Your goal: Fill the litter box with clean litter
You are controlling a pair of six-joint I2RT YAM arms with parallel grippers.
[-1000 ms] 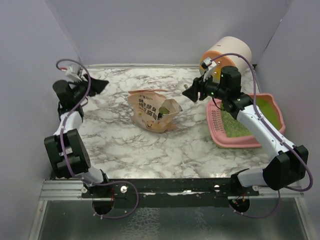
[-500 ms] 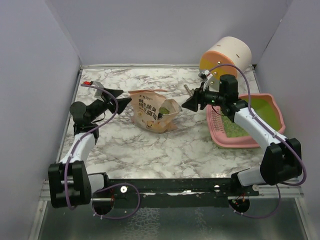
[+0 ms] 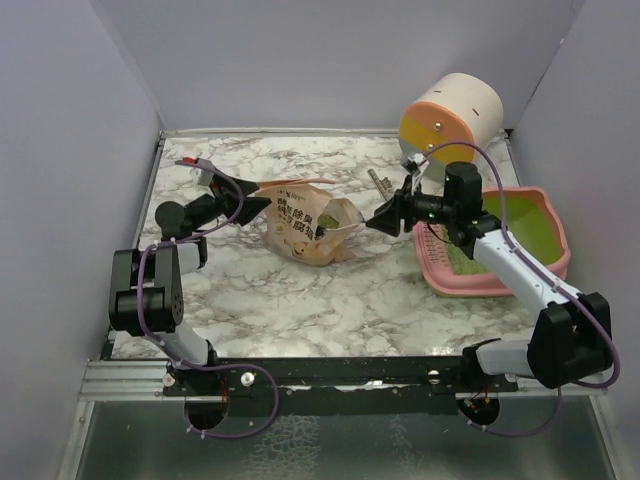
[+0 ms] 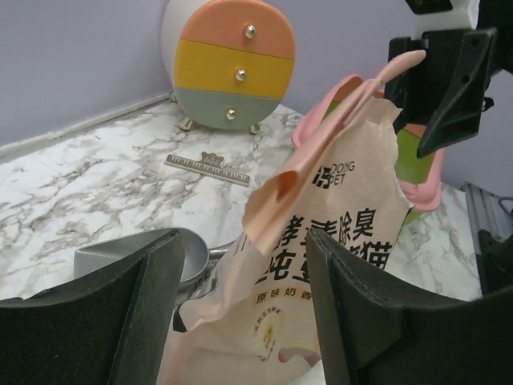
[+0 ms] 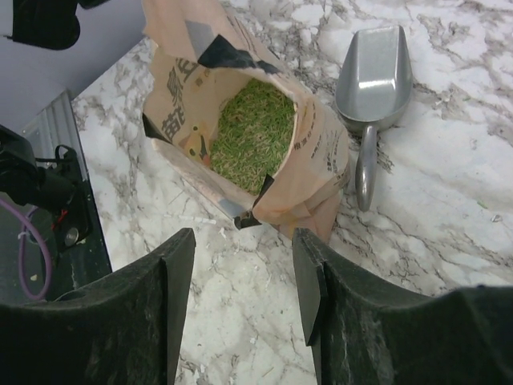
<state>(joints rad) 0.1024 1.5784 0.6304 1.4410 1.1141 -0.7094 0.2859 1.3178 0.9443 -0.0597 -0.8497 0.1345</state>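
So, quick rundown, going by the top view with the arm bases at 6 o'clock. The litter box point(image 3: 470, 287) sits flat on the marble table point(image 3: 330, 300) out at about 3 o'clock, near the right wall. It's pink outside and lime-green inside. The right arm reaches across over it, so part of the inside is hidden, but a dull speckled patch shows in its near-left part. More litter point(image 5: 250, 132), greener looking, sits down inside the tan paper bag point(image 3: 303, 225). That bag is propped up roughly mid-table, tilted, with its torn mouth gaping toward 3 o'clock.

The left gripper point(image 3: 258, 203) is at the bag's 9 o'clock, fingers spread wide with the bag's edge sitting between them in the wrist view. Nothing is clamped, and whether a finger brushes the paper I can't tell. The right gripper point(image 3: 372, 222) is at the bag's 3 o'clock, just short of the mouth. Its fingers are also spread and holding nothing, and its camera looks straight into the bag.

The silver scoop point(image 5: 371, 76) lies on the table just beside the bag on its 12 o'clock side, bowl up, handle end near the bag's base. The round cream drum point(image 3: 450, 112) with the orange, yellow and grey bands is back at 1 o'clock, behind the box.
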